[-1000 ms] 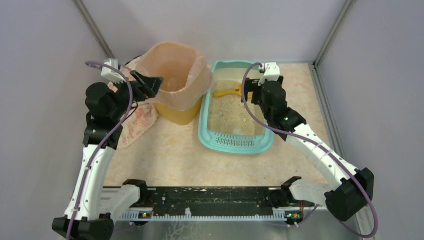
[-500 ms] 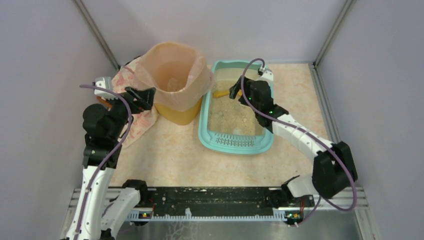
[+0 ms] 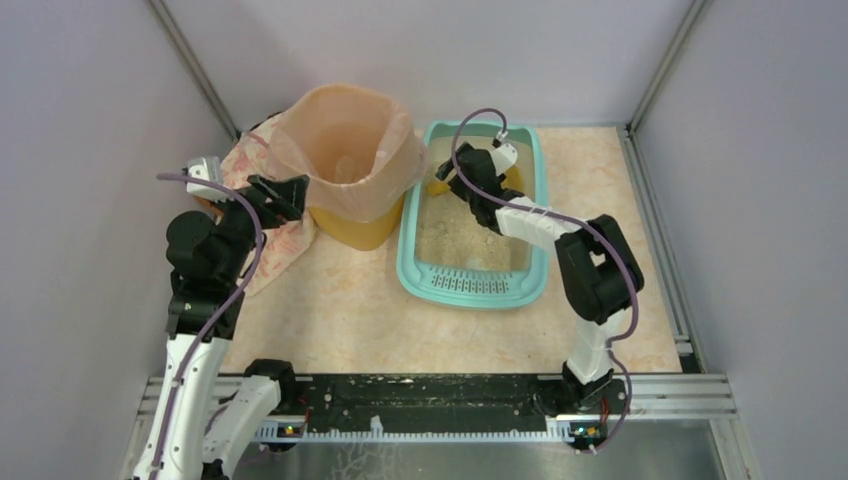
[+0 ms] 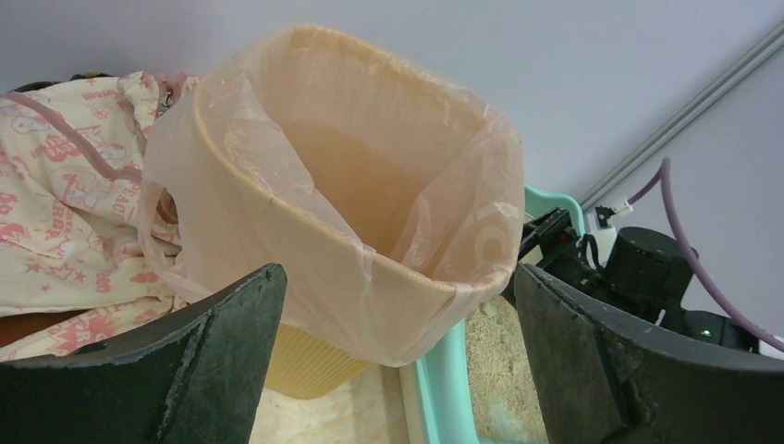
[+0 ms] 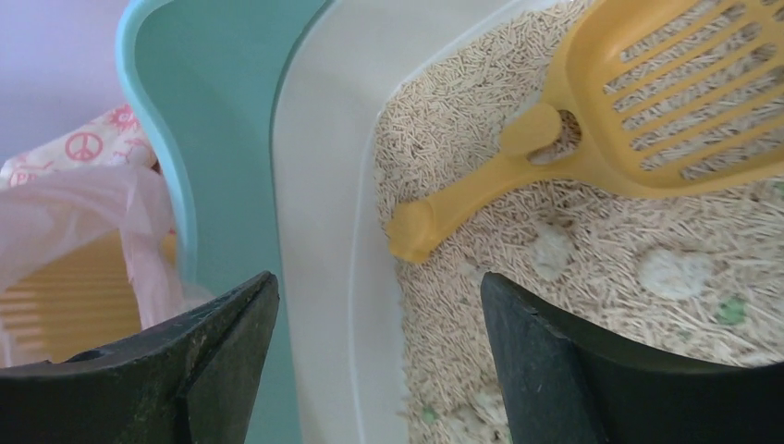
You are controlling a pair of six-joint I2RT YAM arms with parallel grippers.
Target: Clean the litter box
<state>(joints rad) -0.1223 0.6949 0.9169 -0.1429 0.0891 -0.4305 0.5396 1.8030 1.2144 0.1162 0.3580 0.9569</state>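
right gripper [image 5: 379, 289], spread apart, has dropped into the litter box [image 3: 470, 287] beside the yellow scoop [image 5: 601, 129]; left gripper [image 4: 398, 277] moved back slightly, apart.

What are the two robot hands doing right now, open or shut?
Left gripper: open, holding nothing.
Right gripper: open, empty, close to the yellow scoop.

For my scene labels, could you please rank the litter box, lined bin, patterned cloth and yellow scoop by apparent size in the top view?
1. litter box and lined bin: too alike to rank; the bin rises nearer the camera.
2. patterned cloth, partly under the left arm.
3. yellow scoop, mostly under the right arm.
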